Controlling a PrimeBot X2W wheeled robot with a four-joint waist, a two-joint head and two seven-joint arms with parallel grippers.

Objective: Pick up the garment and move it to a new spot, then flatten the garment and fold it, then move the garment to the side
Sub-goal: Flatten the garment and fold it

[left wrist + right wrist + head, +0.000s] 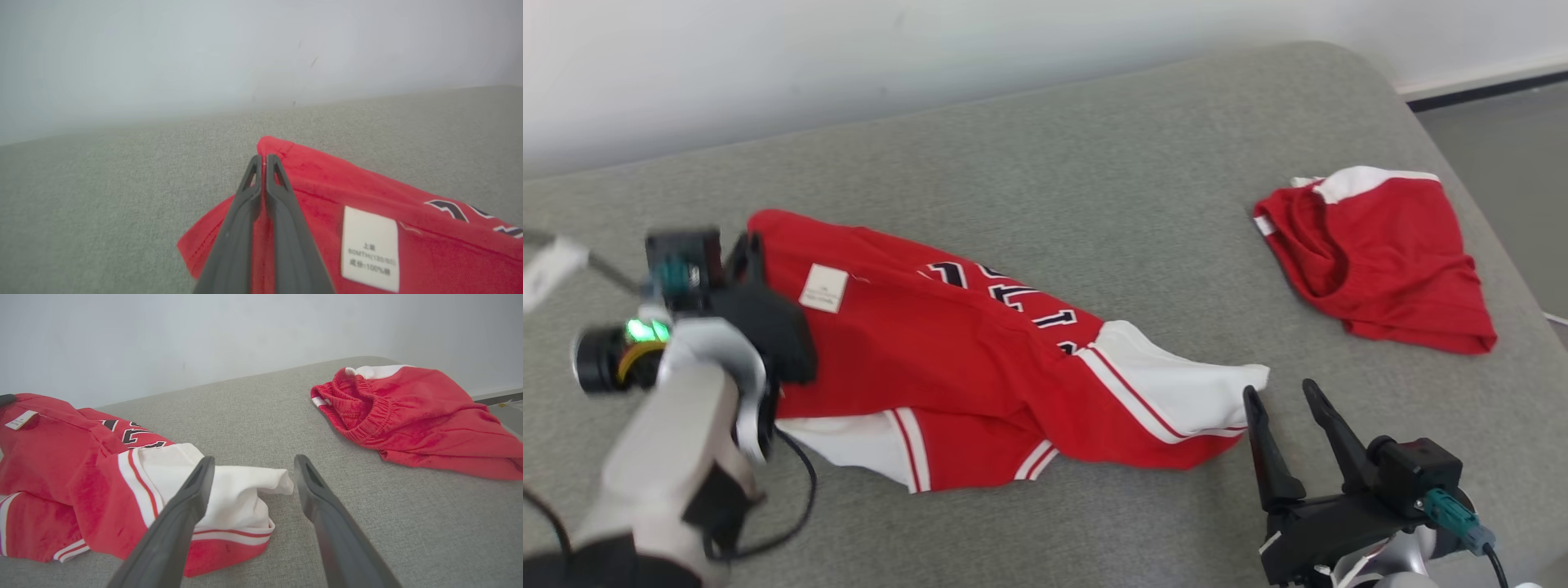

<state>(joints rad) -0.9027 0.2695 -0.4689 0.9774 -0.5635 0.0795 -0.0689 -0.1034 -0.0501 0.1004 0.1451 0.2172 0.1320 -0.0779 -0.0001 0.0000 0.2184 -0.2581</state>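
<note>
Over on the left side of the grey woven cushion, the left gripper has its fingers pinched tight on the red jersey, right at the hem by the white label. The jersey's crumpled mid-cushion, soft knit with black lettering. Its white sleeve ends just beside the right gripper, whose fingers are spread wide and holding nothing. Bunched red shorts with an elastic waistband lie near the far right corner.

Left dark two-fingered gripper, bottom centre of its wrist view, is pinched on the red jersey; right dark two-fingered gripper, lower right of the head view, gapes wide.
</note>
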